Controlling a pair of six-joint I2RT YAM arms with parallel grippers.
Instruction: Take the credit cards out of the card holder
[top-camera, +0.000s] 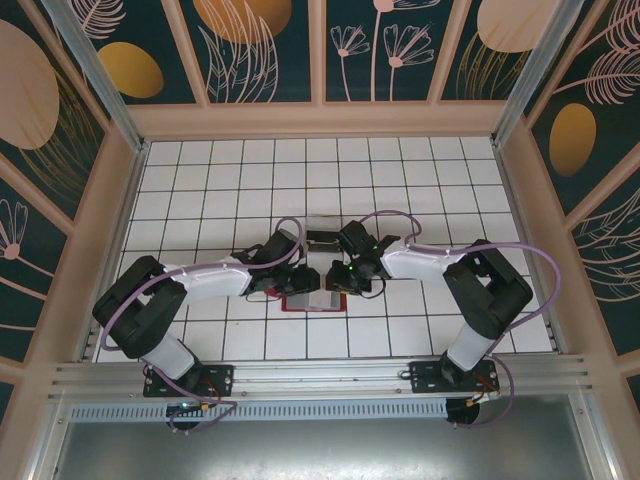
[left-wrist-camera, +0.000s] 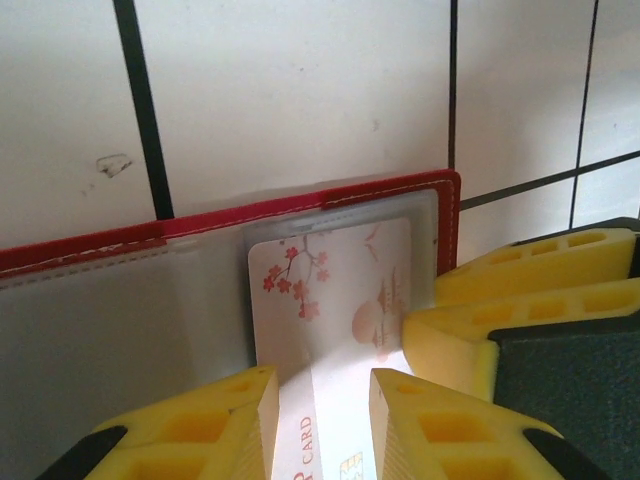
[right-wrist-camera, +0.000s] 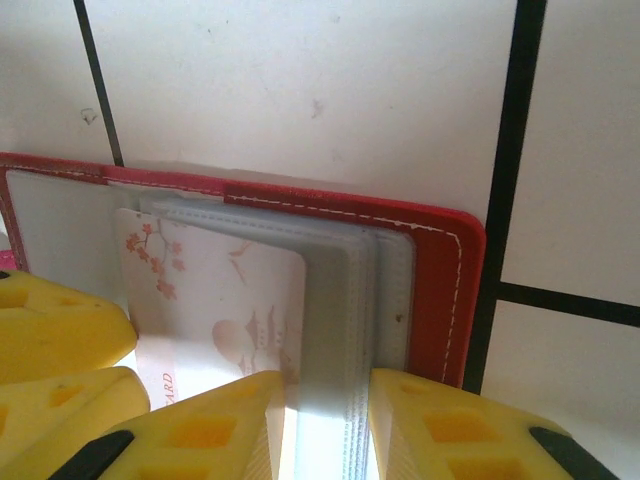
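White tiled tabletop (top-camera: 200, 190) lies beneath. Narrowly parted, the left gripper (left-wrist-camera: 322, 385) straddles a blossom-printed credit card (left-wrist-camera: 330, 290) and the right gripper (right-wrist-camera: 328, 385) straddles the clear sleeves (right-wrist-camera: 345, 270); whether either grips, I cannot tell. That card sits inside the open red card holder (left-wrist-camera: 300, 205), mid-table.

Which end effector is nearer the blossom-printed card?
Left. The left end effector sits directly over the blossom-printed card; the right end effector sits over the plastic sleeves beside it.

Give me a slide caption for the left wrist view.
Left hand poised over a blossom-printed card in the open red card holder, the right hand close beside it.
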